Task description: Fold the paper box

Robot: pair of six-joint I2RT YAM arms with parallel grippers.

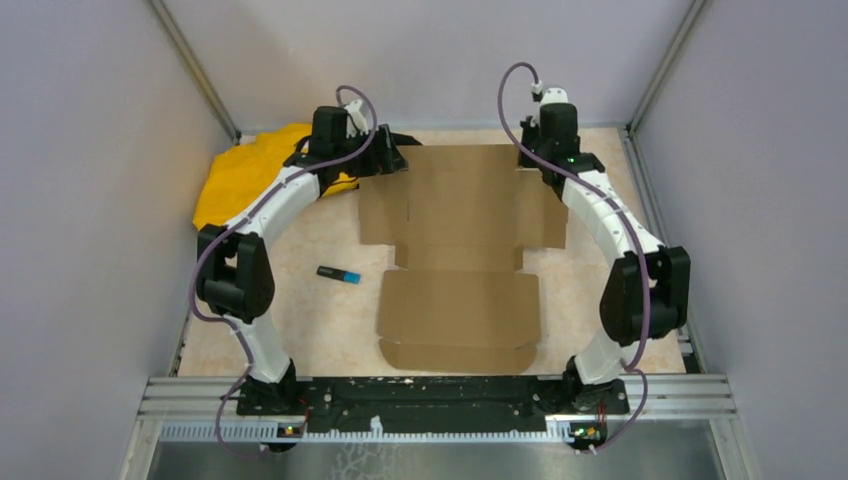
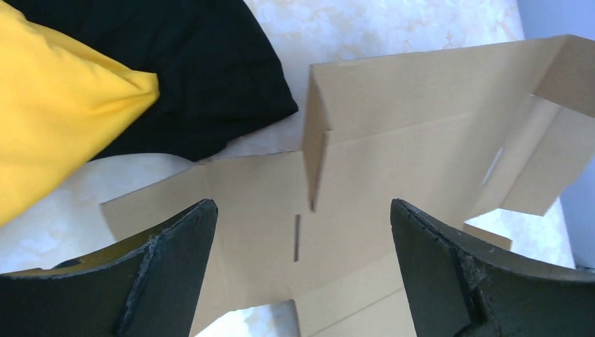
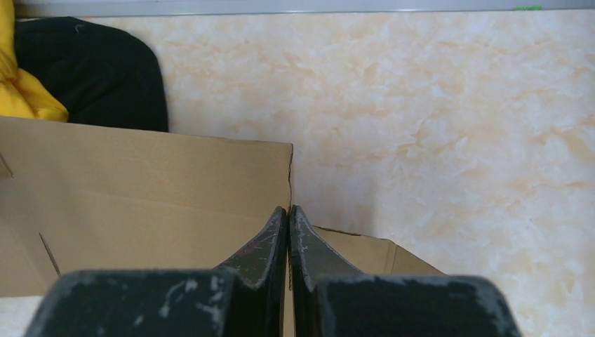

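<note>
The paper box is a brown die-cut cardboard sheet lying mostly flat across the middle of the table. My left gripper hangs open over its far left corner. In the left wrist view its fingers stand wide apart above the sheet, touching nothing. My right gripper is at the far right corner. In the right wrist view it is shut on the thin edge of a flap. That flap stands raised off the table.
A yellow cloth and a black cloth lie at the far left, the black one touching the sheet's corner. A small black and blue object lies left of the sheet. Enclosure walls stand close on three sides.
</note>
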